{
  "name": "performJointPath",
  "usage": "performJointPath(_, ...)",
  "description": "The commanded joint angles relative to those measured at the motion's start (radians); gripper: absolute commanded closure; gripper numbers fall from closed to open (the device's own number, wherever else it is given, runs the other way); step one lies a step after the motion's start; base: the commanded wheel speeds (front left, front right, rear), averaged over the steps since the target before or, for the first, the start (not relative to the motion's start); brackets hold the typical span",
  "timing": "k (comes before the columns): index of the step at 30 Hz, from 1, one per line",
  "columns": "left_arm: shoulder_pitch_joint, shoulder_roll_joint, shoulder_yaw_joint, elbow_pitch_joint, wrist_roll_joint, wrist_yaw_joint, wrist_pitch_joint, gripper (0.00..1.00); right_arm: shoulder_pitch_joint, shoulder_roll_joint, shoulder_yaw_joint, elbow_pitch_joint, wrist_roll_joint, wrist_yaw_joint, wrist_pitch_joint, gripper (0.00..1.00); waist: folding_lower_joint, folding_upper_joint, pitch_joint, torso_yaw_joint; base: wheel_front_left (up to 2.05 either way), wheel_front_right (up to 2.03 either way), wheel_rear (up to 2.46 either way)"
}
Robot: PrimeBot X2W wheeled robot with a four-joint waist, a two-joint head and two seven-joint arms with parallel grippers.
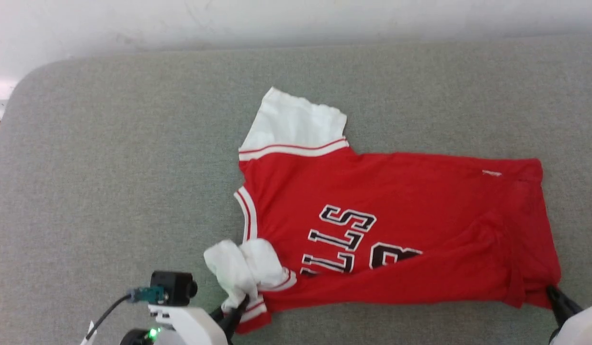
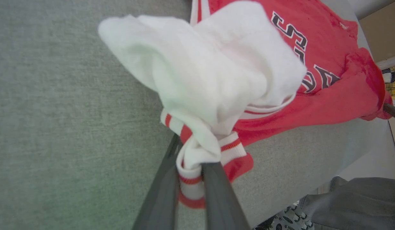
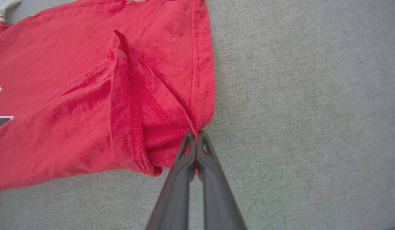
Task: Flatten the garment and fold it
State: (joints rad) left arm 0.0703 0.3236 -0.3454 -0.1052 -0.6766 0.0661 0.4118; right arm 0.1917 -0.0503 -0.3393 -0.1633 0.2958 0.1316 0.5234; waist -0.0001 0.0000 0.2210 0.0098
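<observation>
The garment (image 1: 372, 211), a red jersey T-shirt with white sleeves and black letters, lies sideways on the grey table (image 1: 109, 167), collar to the left and hem to the right. Its near sleeve is bunched into a white lump (image 1: 243, 270). My left gripper (image 1: 238, 306) is shut on that sleeve's striped trim (image 2: 189, 179), seen close in the left wrist view. My right gripper (image 1: 552, 292) is shut on the near hem corner (image 3: 192, 127), where the red cloth gathers into folds. The far sleeve (image 1: 296, 124) lies flat.
The grey padded table reaches to a white wall (image 1: 296, 19) at the back, with bare surface left of the shirt and behind it. In the left wrist view a person's grey trouser leg (image 2: 360, 201) and patterned shoe (image 2: 285, 220) stand beyond the table's edge.
</observation>
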Motion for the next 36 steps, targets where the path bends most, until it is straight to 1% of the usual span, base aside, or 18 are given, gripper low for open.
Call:
performJointPath(1, 0.02, 0.01, 0.002, -0.012, -0.006, 0.01, 0.008, 1.0, 0.015, 0.0, 0.0, -0.007, 0.008, -0.001, 0.008, 1.0, 0.0001, 0.0, -0.016, 0.001, 0.0, 0.0, 0.0)
performJointPath(7, 0.097, 0.025, -0.011, -0.064, -0.037, 0.02, 0.052, 1.0, 0.077, 0.0, 0.003, -0.029, 0.022, -0.001, 0.068, 1.0, 0.0001, 0.0, -0.034, 0.004, 0.0, 0.0, 0.0)
performJointPath(10, 0.113, 0.028, -0.004, -0.068, -0.043, 0.026, 0.048, 1.0, 0.096, 0.0, -0.001, -0.04, 0.022, -0.001, 0.091, 1.0, 0.0001, 0.0, -0.039, 0.006, 0.0, 0.0, 0.0)
performJointPath(13, 0.108, 0.023, 0.002, -0.053, -0.039, 0.032, 0.033, 1.0, 0.097, 0.0, -0.001, -0.037, 0.017, -0.001, 0.089, 1.0, 0.0001, 0.0, -0.042, 0.007, 0.0, 0.0, 0.0)
performJointPath(19, 0.071, -0.001, -0.01, 0.006, -0.036, 0.022, 0.013, 0.99, 0.079, 0.0, 0.017, -0.005, 0.021, -0.001, 0.064, 1.0, 0.0001, 0.0, -0.04, 0.007, 0.0, 0.0, 0.0)
performJointPath(20, 0.063, -0.005, -0.01, 0.018, -0.036, 0.02, 0.007, 0.8, 0.074, 0.0, 0.018, 0.001, 0.022, -0.001, 0.057, 1.0, 0.0001, 0.0, -0.041, 0.006, 0.0, 0.0, 0.0)
performJointPath(21, 0.057, -0.008, -0.011, 0.028, -0.035, 0.018, 0.003, 0.68, 0.071, 0.0, 0.019, 0.007, 0.02, -0.001, 0.052, 1.0, 0.0001, 0.0, -0.04, 0.006, 0.0, 0.0, 0.0)
performJointPath(22, 0.052, -0.01, -0.012, 0.036, -0.035, 0.015, -0.001, 0.52, 0.068, 0.0, 0.021, 0.011, 0.017, -0.001, 0.046, 0.66, 0.0001, 0.0, -0.04, 0.005, 0.0, 0.0, 0.0)
performJointPath(23, 0.047, -0.014, -0.012, 0.042, -0.035, 0.015, -0.007, 0.19, 0.065, 0.0, 0.022, 0.014, 0.014, -0.001, 0.04, 0.24, 0.0001, 0.0, -0.04, 0.005, 0.0, 0.0, 0.0)
performJointPath(24, 0.044, -0.016, -0.013, 0.048, -0.034, 0.013, -0.011, 0.0, 0.063, 0.0, 0.023, 0.018, 0.013, -0.001, 0.035, 0.0, 0.0001, 0.0, -0.04, 0.005, 0.0, 0.0, 0.0)
performJointPath(31, 0.049, -0.029, 0.009, 0.056, -0.047, 0.019, -0.049, 0.0, 0.056, 0.0, 0.02, 0.023, 0.021, -0.001, 0.003, 0.0, 0.0001, 0.0, -0.042, 0.006, 0.0, 0.0, 0.0)
performJointPath(36, 0.088, -0.036, 0.067, 0.001, -0.076, 0.029, -0.118, 0.0, 0.045, 0.0, 0.001, -0.016, 0.036, -0.001, -0.054, 0.0, 0.0001, 0.0, -0.045, 0.009, 0.0, 0.0, 0.0)
